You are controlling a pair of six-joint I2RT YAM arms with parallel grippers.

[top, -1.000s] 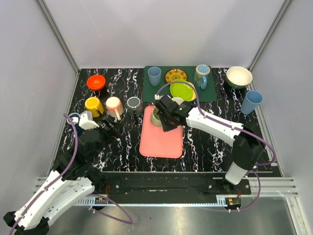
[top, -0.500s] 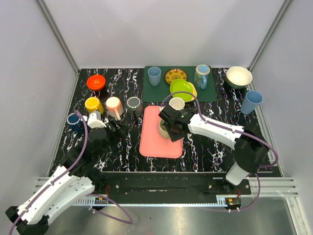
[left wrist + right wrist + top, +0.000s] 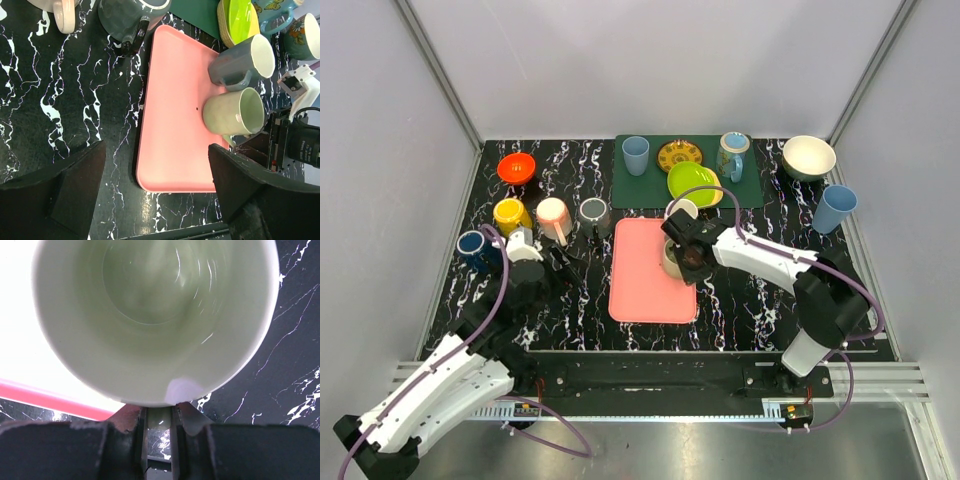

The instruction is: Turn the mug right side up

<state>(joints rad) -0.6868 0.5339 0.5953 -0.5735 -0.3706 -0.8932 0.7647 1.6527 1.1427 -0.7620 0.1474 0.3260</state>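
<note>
Over the black marbled table [image 3: 730,312] we are pinching the handle of the green mug [image 3: 232,112] in the right gripper [image 3: 159,422], mouth up, at the right edge of the pink tray [image 3: 640,290]. Released here, it could tip off the rim. Our left gripper [image 3: 157,182] is hanging wide apart. A second ago the mug was at the tray's far left.

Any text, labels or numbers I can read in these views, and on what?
No readable text.
Mug in the right gripper: plain, no print.
Camera lens beside it: faint white markings, too small to read.
Orange tags on the base rail: too small to read.
</note>
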